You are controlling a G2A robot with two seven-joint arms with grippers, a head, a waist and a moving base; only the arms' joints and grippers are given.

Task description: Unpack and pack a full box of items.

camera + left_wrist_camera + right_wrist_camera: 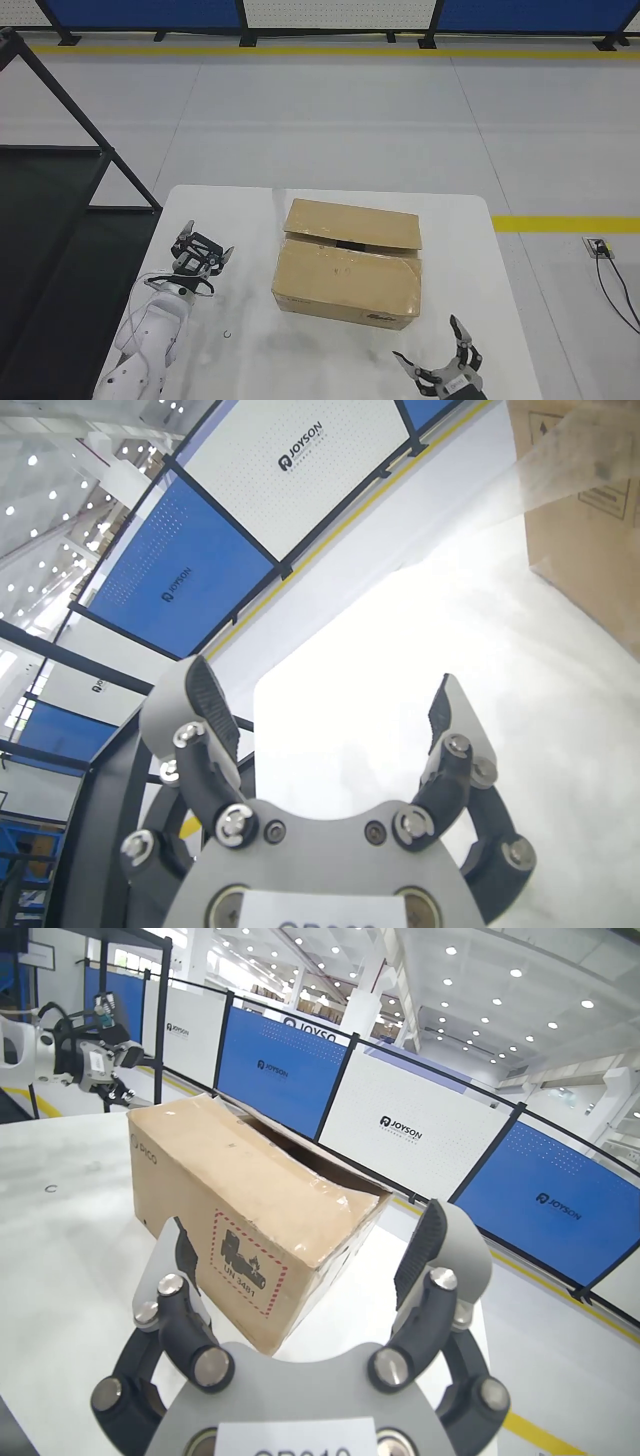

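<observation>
Since left gripper (pixel 320 690) and right gripper (pixel 430 345) both gape empty, clear of the box (pixel 347 265) on the table (pixel 240 215), flaps nearly shut, I'd hook the seam edge with one, brace with the other.

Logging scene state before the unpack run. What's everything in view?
cardboard box: 1, brown, mid-table, flaps down with a slim gap between them
small C-shaped bit: 1, dark, on the table between box and left arm
table: 1, white
rack: 1, black, beside the table, left hand's side
barrier panels: several, blue and white, across the floor
left hand: 1, grey-black, open, empty, beside the box
right hand: 1, grey-black, open, empty, near table edge
</observation>
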